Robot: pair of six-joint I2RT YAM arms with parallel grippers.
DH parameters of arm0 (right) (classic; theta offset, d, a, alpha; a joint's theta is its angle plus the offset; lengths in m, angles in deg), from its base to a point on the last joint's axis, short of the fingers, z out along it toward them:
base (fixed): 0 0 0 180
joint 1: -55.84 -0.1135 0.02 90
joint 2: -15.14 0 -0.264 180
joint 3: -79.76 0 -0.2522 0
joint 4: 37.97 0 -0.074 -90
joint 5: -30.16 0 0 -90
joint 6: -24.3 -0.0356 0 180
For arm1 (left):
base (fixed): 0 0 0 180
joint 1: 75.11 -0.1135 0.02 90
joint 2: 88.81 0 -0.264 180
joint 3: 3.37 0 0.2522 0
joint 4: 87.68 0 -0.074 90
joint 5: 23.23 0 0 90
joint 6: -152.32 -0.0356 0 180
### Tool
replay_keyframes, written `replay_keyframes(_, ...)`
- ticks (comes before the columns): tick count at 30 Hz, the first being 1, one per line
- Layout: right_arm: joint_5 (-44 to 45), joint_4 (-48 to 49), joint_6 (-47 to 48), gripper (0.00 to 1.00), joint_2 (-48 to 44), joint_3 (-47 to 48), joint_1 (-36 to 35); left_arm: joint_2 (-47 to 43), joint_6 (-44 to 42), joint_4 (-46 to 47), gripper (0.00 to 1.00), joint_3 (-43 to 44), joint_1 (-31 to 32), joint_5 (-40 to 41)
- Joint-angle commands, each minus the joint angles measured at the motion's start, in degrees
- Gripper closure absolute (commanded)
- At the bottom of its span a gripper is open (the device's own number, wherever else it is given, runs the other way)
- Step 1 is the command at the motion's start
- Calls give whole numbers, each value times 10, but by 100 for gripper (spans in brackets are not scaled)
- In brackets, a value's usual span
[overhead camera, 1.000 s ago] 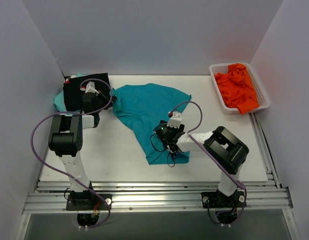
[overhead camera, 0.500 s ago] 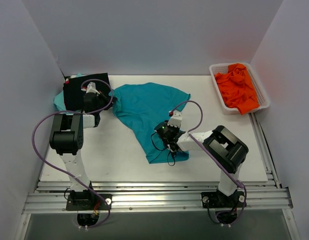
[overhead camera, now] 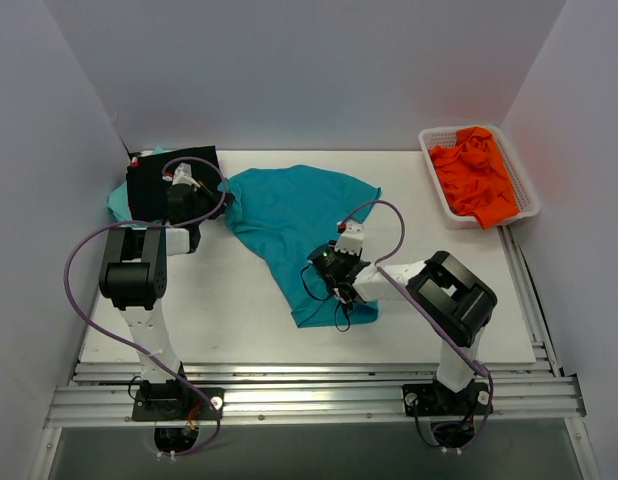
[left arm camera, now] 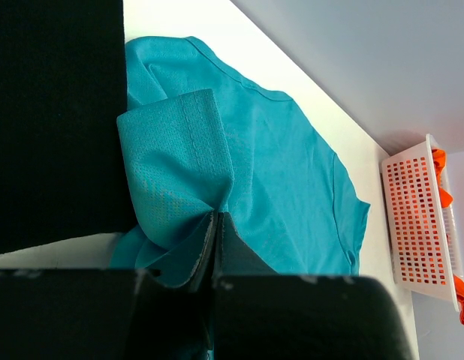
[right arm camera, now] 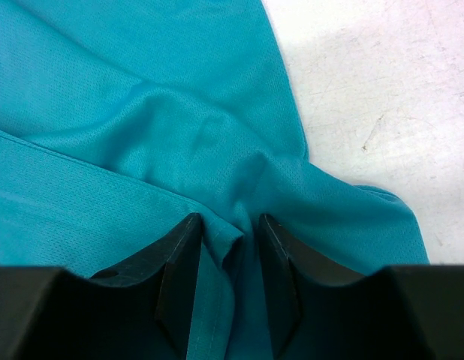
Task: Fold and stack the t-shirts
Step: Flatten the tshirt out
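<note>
— Where's the left arm?
— Stretched toward the far left, its gripper [left arm camera: 216, 225] low, fingers pressed together on a pinch of cloth.
— And the right?
— Bent inward to mid-table, elbow out to the right. Its gripper [right arm camera: 229, 255] points down, fingers [right arm camera: 178, 262] narrowly parted with a fold between them.
</note>
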Motion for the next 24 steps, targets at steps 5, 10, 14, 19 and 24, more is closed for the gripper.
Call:
replay_keyframes(5,35,-66,2,67,-36,36,3,6,-14,8,98,24,5,-1)
replay_keyframes(10,33,-68,2,72,-33,40,3,5,-14,9,98,24,5,-2)
replay_keyframes(14,32,-68,2,73,-30,40,3,6,-14,8,98,24,5,-3)
replay_keyframes(19,28,-67,2,80,-21,40,3,6,-14,8,98,24,4,-4)
replay_keyframes(24,21,-63,0,100,-14,41,3,5,-15,9,98,23,4,-3)
